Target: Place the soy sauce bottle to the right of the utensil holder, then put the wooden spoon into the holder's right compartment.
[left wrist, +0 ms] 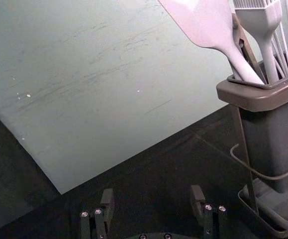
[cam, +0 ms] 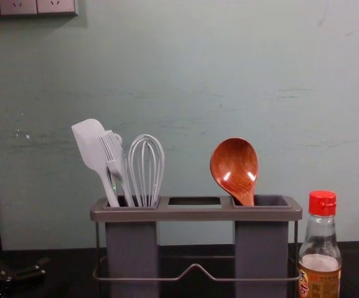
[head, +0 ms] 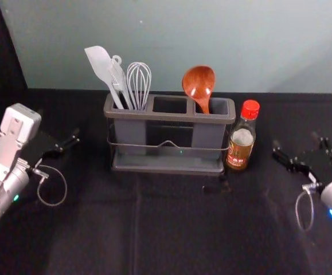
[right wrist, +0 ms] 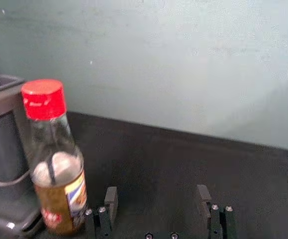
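In the head view, my left gripper (head: 60, 127) is left of the utensil holder (head: 168, 116), and my right gripper (head: 296, 143) is right of the soy sauce bottle (head: 240, 144). Both are open and empty, as the left gripper (left wrist: 152, 194) and right gripper (right wrist: 157, 192) show in their wrist views. The red-capped bottle stands upright close beside the holder's right end. A wooden spoon (cam: 234, 167) rests bowl up in the holder's right compartment, its handle's lower end hidden inside. The bottle (right wrist: 59, 164) is beside the right gripper's fingers in the right wrist view.
A white spatula (cam: 91, 146), a brush (cam: 113, 153) and a whisk (cam: 146, 167) stand in the holder's left compartment. Its middle compartment holds nothing visible. A pale wall (head: 171, 46) rises behind the black table surface (head: 171, 229).
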